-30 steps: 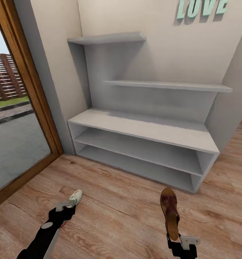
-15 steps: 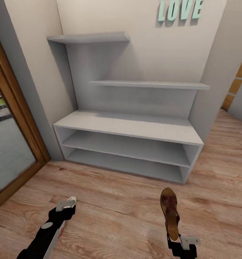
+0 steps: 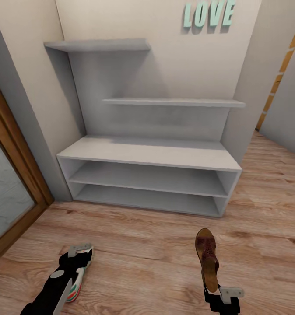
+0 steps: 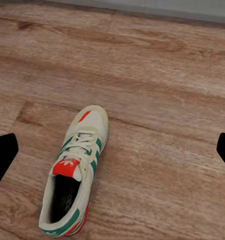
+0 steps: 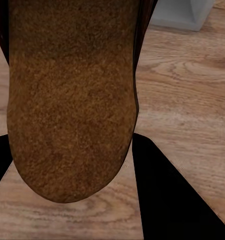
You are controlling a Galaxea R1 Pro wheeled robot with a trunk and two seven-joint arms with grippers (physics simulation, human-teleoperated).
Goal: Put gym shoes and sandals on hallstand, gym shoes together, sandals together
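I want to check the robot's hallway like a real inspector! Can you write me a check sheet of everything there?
Surface: light brown wood-plank corridor floor.
Job's things: white and green gym shoe with red-orange patches lying on the floor; dark reddish-brown sandal with tan sole held up off the floor; low white hallstand with two open shelves, no shoes on it.
Clutter: nothing seen.
Grippers: left gripper open above the gym shoe; right gripper shut on the sandal.
Cables: nothing seen.
Surroundings: mint LOVE letters on the wall, wooden-framed glass door beside the hallstand.
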